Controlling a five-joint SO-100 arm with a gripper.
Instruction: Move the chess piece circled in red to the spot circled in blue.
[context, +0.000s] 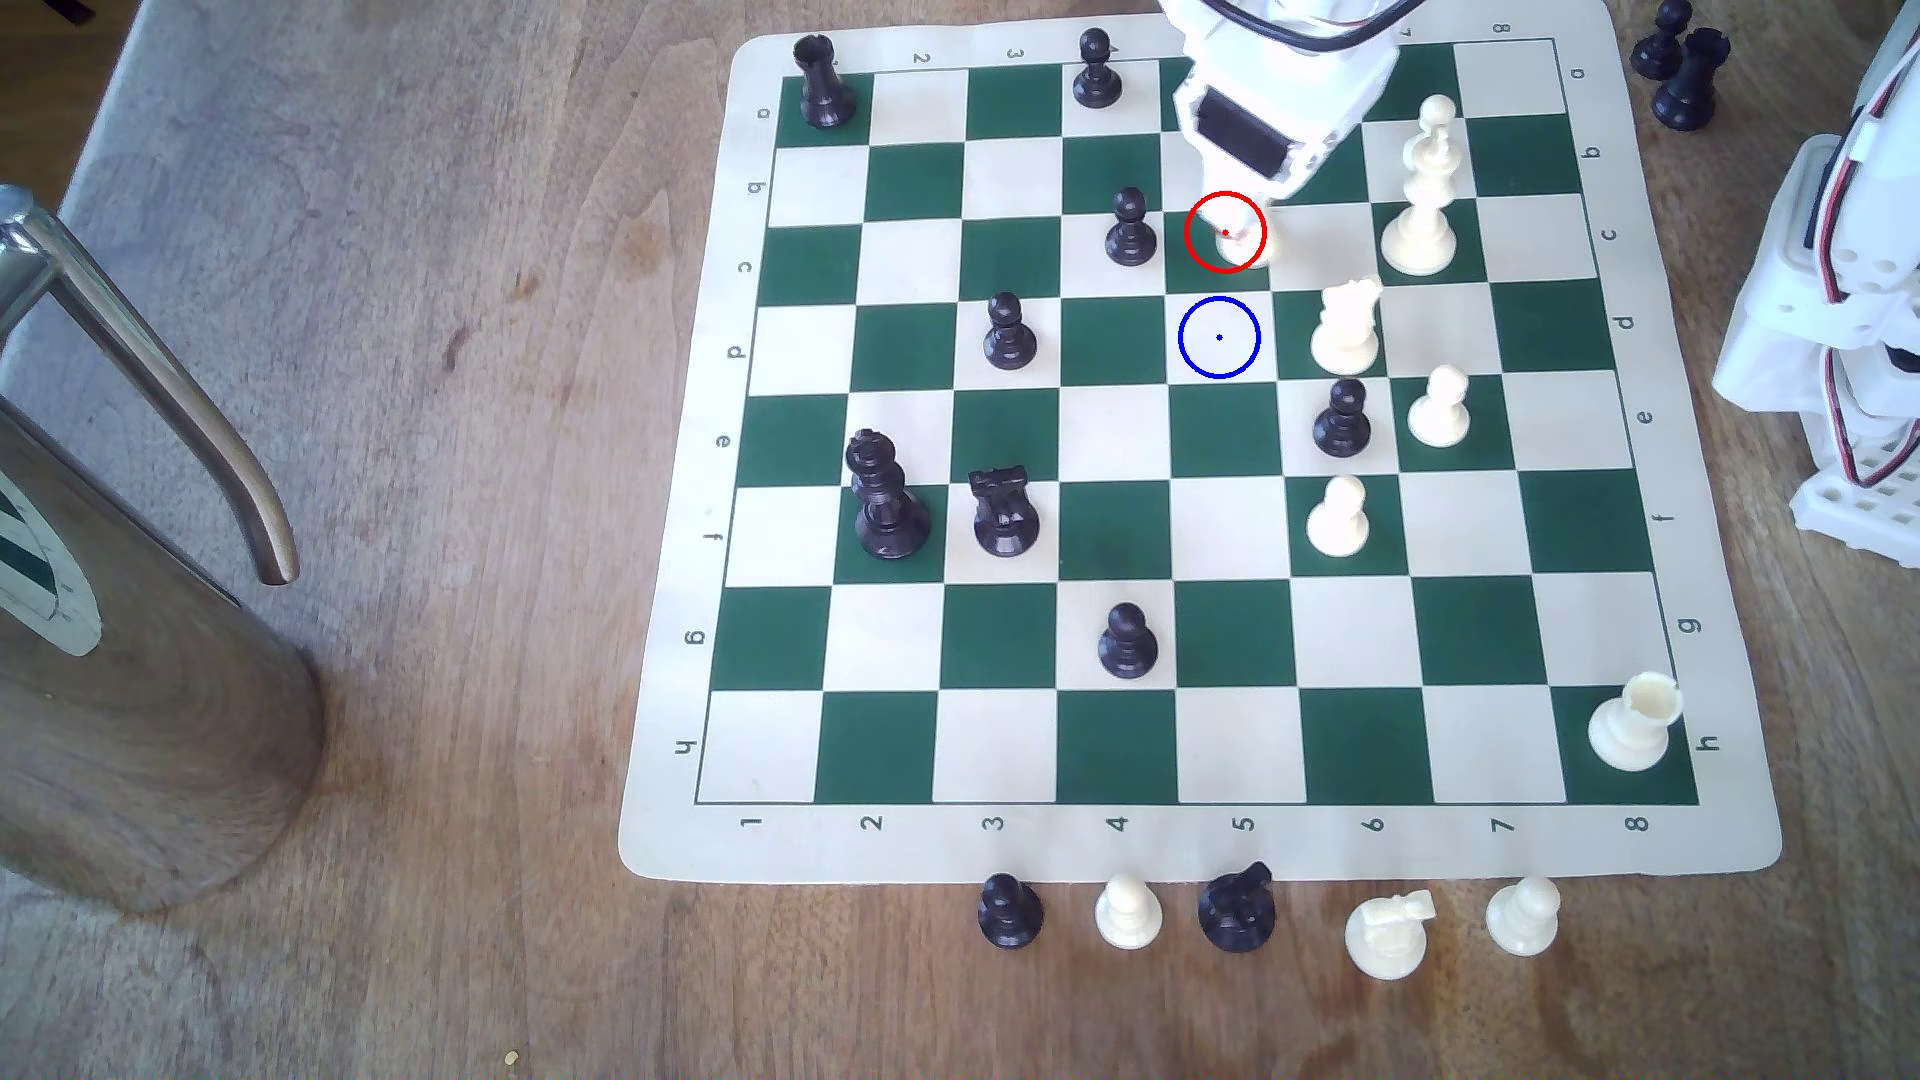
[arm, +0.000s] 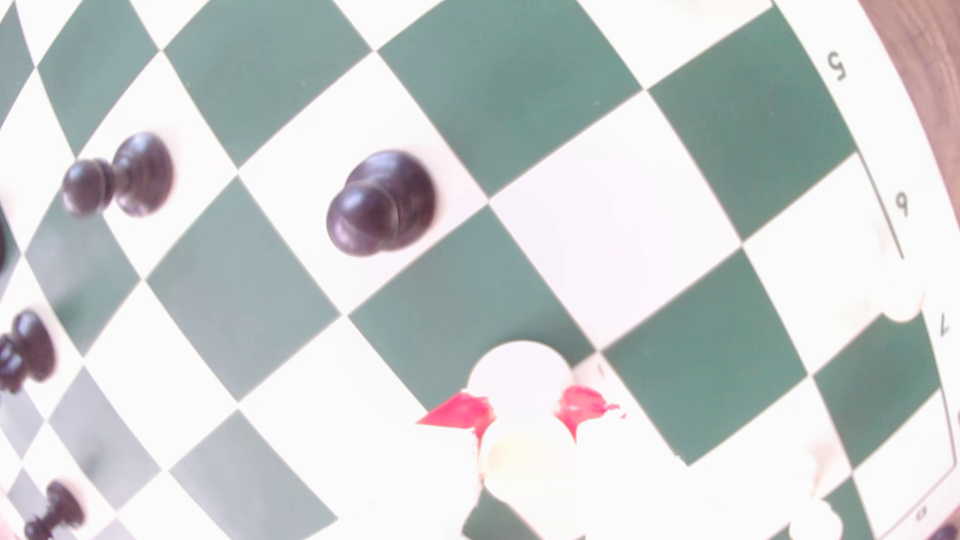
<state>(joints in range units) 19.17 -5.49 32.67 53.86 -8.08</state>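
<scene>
Hand (arm: 524, 410) points down over the board, red-tipped fingers (arm: 457, 413) flanking the cream piece (arm: 522, 374), contact unclear.

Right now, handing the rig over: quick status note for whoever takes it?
Pincer: red-tipped fingers sit either side of the cream pawn; whether they are clamped on it is unclear.
Pawn: on the red-ringed green square, next to a black pawn.
Blue-ringed square: free, one square nearer in the exterior view.
Done: approach. Left: confirm grip, lift, place on blue ring, release.
</scene>
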